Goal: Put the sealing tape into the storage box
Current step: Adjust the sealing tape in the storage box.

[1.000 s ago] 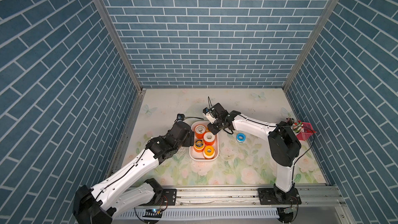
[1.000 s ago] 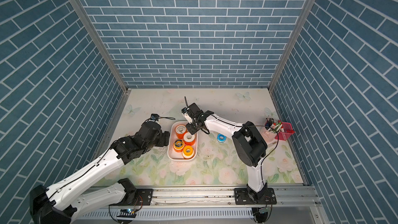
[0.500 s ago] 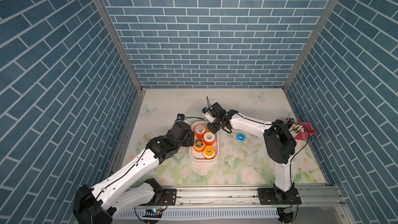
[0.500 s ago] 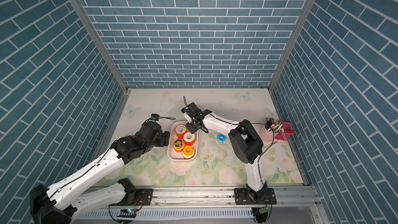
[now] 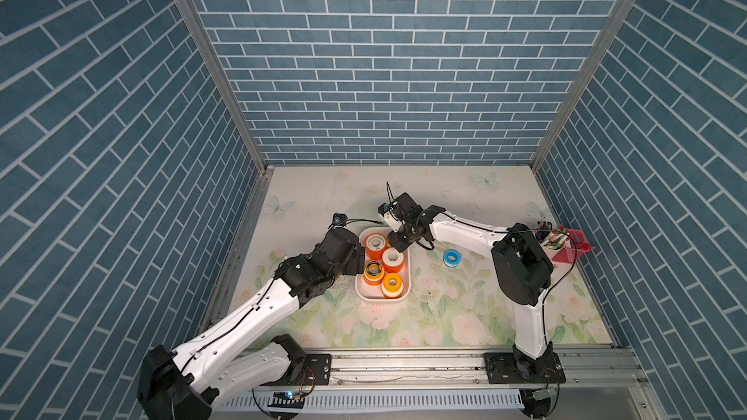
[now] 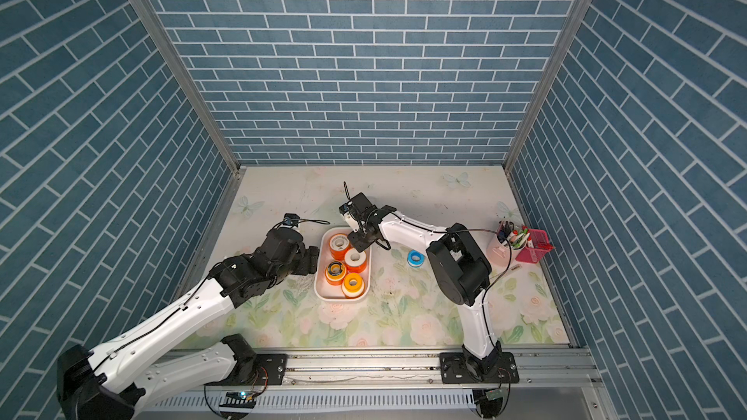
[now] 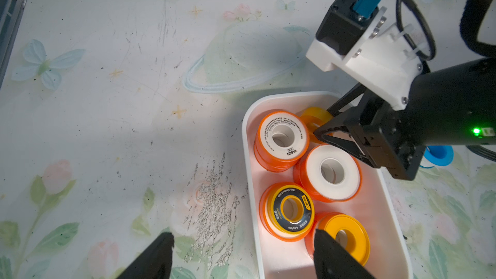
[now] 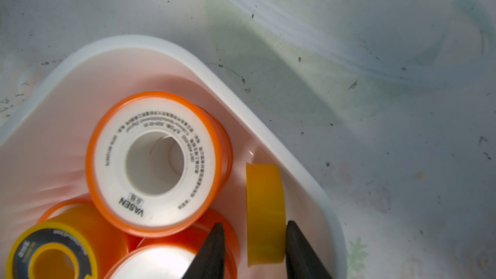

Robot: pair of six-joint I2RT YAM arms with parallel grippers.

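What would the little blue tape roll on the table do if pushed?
Probably slide, not roll: the small blue tape roll lies flat, hole upward. Small and hollow, it looks light. On edge, it would likely roll.

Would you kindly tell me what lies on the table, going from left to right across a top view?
The shallow white plastic storage box → small blue tape roll → round white pen cup → pink mesh basket.

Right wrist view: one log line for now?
right gripper: astride on-edge yellow roll, grip unclear | roll: in storage box corner | left gripper: open, at box edge | blue roll: outside box
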